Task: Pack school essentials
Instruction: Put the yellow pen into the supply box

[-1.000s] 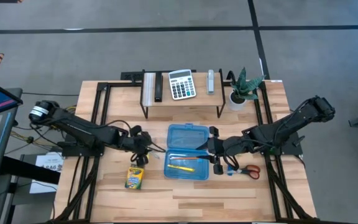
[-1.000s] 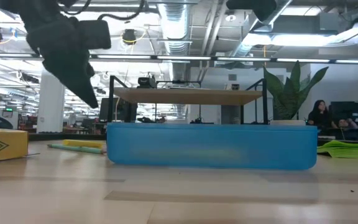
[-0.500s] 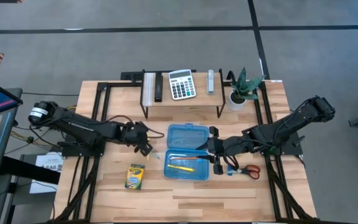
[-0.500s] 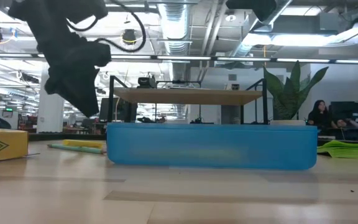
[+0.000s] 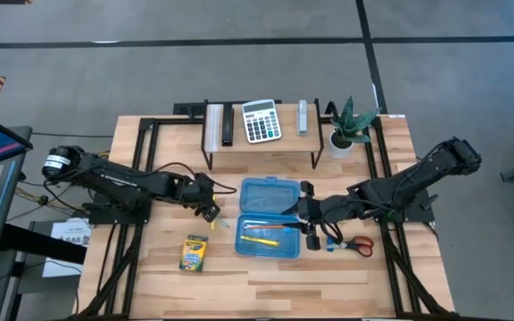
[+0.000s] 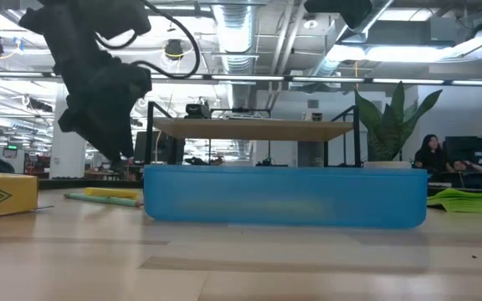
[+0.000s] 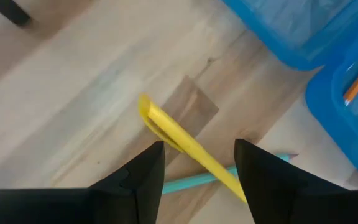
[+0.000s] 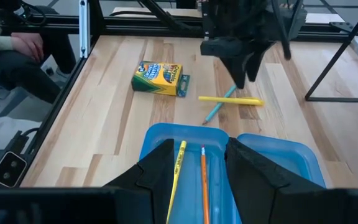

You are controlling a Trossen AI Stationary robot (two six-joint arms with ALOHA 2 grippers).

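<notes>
In the low view, the blue case (image 6: 283, 196) contents are hidden by its wall; the crayon box (image 6: 2, 194) is cut off at 9 o'clock.

From my remote station: the open case (image 5: 269, 218) lies at the table's (image 5: 266, 272) centre, with two pencils (image 5: 259, 234) in its front half. Left of the case I see a marker (image 8: 230, 99) crossing a thin stick (image 8: 219, 105), and the crayon box (image 5: 194, 253) lies in front of these. Right of the case lie the scissors (image 5: 357, 244). Behind the case stands a shelf (image 5: 261, 143) bearing a calculator (image 5: 261, 120), with a potted plant (image 5: 345, 129) to its right.
</notes>
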